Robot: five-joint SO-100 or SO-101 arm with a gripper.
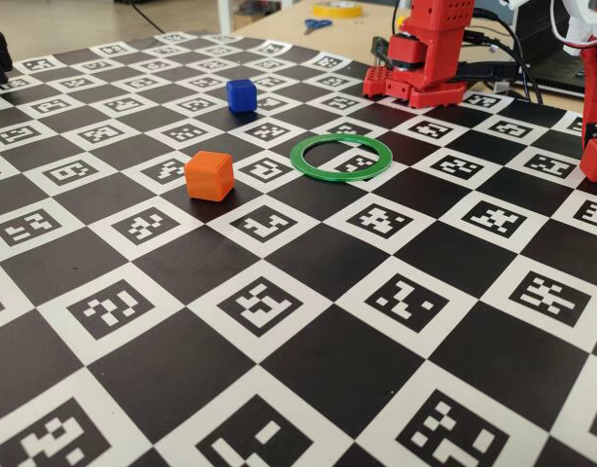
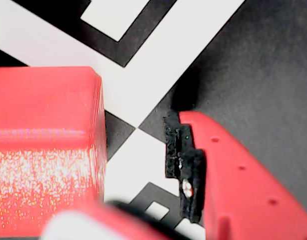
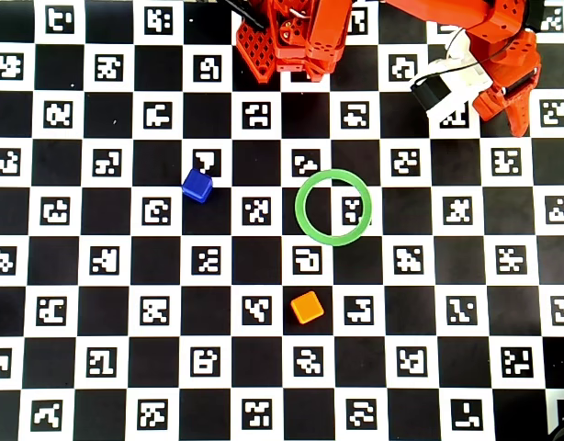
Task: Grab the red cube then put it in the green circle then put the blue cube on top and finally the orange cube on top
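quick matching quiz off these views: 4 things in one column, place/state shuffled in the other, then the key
Things:
1. red cube
2. green circle
3. blue cube
4. orange cube

Places/states:
A. lies empty on the board
B. left of the ring in the overhead view
C. beside the gripper finger in the wrist view, not clamped
D. below the ring in the overhead view

Pairs: 1-C, 2-A, 3-B, 4-D

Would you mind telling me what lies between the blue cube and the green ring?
Nothing but bare checkered mat: the overhead view shows no object between the blue cube and the green ring.
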